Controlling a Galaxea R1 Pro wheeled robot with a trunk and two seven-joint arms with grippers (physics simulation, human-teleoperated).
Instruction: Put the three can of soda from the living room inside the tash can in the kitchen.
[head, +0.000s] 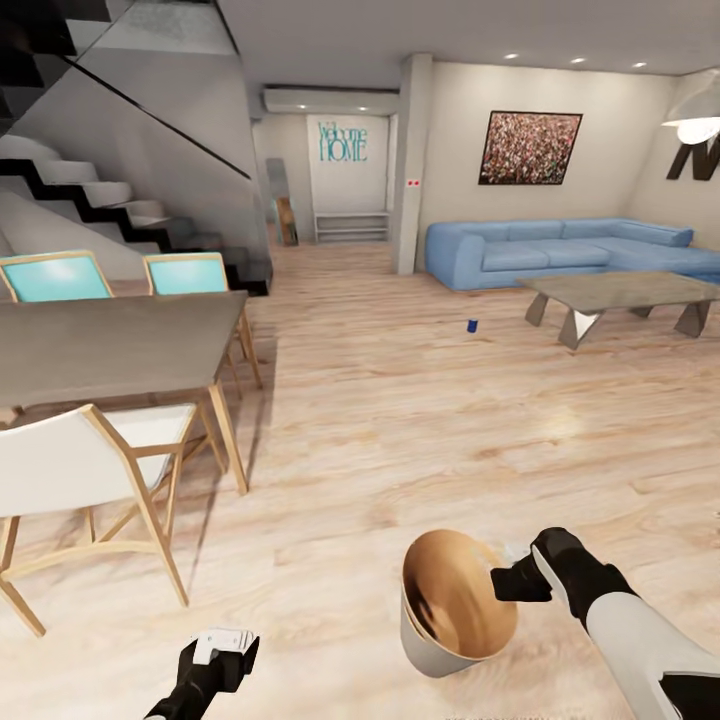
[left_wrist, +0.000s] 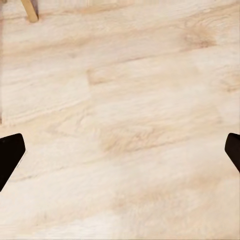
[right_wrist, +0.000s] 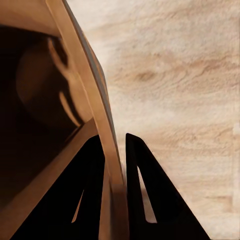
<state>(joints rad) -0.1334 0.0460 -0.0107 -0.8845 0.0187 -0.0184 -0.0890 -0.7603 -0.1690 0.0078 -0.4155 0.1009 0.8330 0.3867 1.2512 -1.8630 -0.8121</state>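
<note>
The right end effector (head: 520, 580) was pinching the rim of the tash can (head: 455, 610), the left end effector (head: 222, 650) was spread and empty, and the next move, I think, was driving toward the blue can (head: 472, 325) on the floor near the sofa (head: 540, 250)

Head cam sits high, faces fwd and down across the wood floor (head: 420, 420) toward the blue sofa (head: 560, 250), which lies far off at the back of the room. Left wrist cam looks straight down at the floor, close, on bare planks well short of the sofa. Right wrist cam is v. close, looking along its fingers (right_wrist: 142, 190) at the bucket rim (right_wrist: 95, 115). Head and right wrist cams share the bucket (head: 425, 640) and the floor beside it; all three share the floor.
</note>
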